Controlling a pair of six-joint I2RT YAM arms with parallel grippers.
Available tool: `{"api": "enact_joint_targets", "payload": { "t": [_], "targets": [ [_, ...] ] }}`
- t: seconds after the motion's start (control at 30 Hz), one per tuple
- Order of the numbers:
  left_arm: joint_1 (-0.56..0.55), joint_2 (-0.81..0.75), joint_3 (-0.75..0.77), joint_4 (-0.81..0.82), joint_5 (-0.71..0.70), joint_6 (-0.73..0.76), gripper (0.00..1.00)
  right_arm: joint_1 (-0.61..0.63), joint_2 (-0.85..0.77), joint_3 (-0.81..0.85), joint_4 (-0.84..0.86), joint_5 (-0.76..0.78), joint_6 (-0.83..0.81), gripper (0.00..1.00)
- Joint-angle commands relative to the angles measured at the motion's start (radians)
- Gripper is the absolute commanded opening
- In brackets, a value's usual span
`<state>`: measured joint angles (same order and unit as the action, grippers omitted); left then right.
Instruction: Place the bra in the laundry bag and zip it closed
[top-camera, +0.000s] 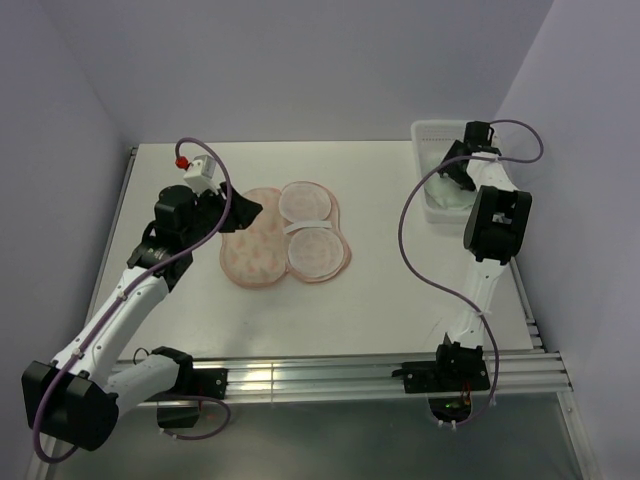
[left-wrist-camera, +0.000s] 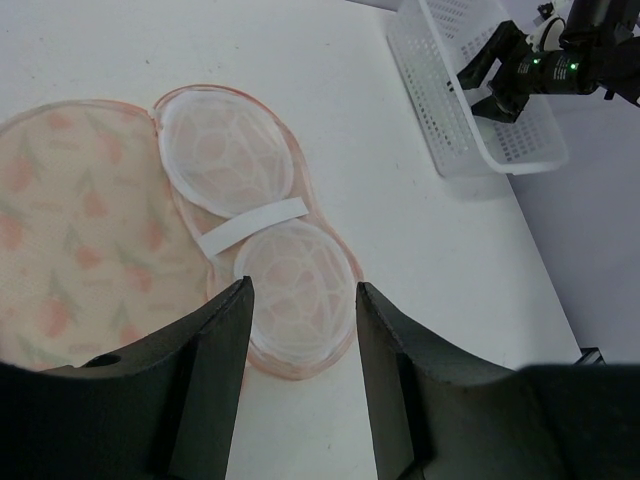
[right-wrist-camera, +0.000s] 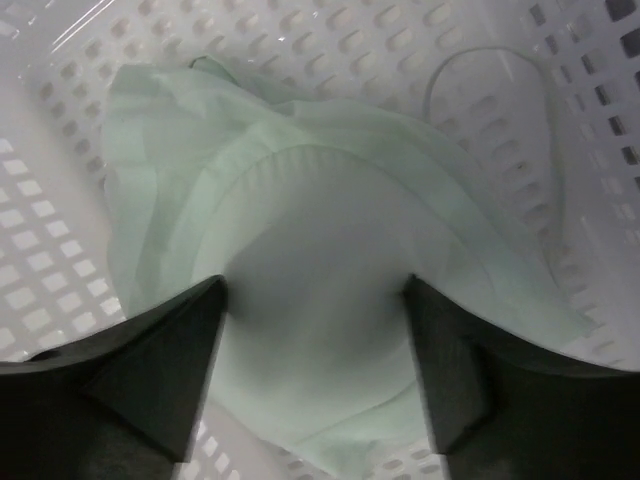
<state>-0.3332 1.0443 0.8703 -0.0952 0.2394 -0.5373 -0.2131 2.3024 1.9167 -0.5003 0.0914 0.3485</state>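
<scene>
The laundry bag (top-camera: 285, 235) lies open and flat at mid-table, its printed half to the left and two white mesh cups to the right. In the left wrist view it shows the print (left-wrist-camera: 70, 260) and the mesh cups (left-wrist-camera: 228, 150). My left gripper (top-camera: 248, 210) is open and empty, hovering over the bag's left part (left-wrist-camera: 303, 300). The pale mint bra (top-camera: 450, 197) lies in the white basket. My right gripper (top-camera: 445, 180) is down in the basket, open, with its jaws on either side of a bra cup (right-wrist-camera: 300, 230); the gripper (right-wrist-camera: 315, 295) is not closed on it.
The white perforated basket (top-camera: 430, 130) stands at the table's back right, near the right wall; its walls (right-wrist-camera: 300, 40) surround the right gripper. It also shows in the left wrist view (left-wrist-camera: 440, 120). An aluminium rail runs along the near table edge (top-camera: 330, 375).
</scene>
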Motion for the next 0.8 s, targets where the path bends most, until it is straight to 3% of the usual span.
{"api": "enact_joint_targets", "payload": {
  "t": [0.0,0.07,0.1,0.23,0.3,0.5,0.77],
  "targets": [
    [-0.001,-0.003,0.01,0.032,0.018,0.014,0.52,0.012,-0.014,0.027,-0.044,-0.051,-0.023,0.74],
    [-0.003,0.002,0.009,0.032,0.015,0.014,0.52,0.014,-0.006,0.021,-0.032,-0.079,-0.005,0.58],
    [-0.003,0.003,0.009,0.032,0.015,0.013,0.52,0.014,-0.006,0.018,-0.026,-0.075,0.001,0.35],
    [-0.003,0.013,0.01,0.029,0.014,0.016,0.51,0.009,-0.035,-0.015,0.029,-0.068,0.029,0.05],
    [-0.001,0.016,0.01,0.031,0.011,0.016,0.5,0.009,-0.06,-0.028,0.066,-0.059,0.038,0.0],
    [-0.001,0.036,0.013,0.032,0.017,0.014,0.5,0.011,-0.228,-0.169,0.256,-0.07,0.044,0.01],
    [-0.003,0.034,0.027,0.055,0.057,-0.019,0.52,0.009,-0.578,-0.393,0.549,-0.202,0.087,0.01]
  ]
}}
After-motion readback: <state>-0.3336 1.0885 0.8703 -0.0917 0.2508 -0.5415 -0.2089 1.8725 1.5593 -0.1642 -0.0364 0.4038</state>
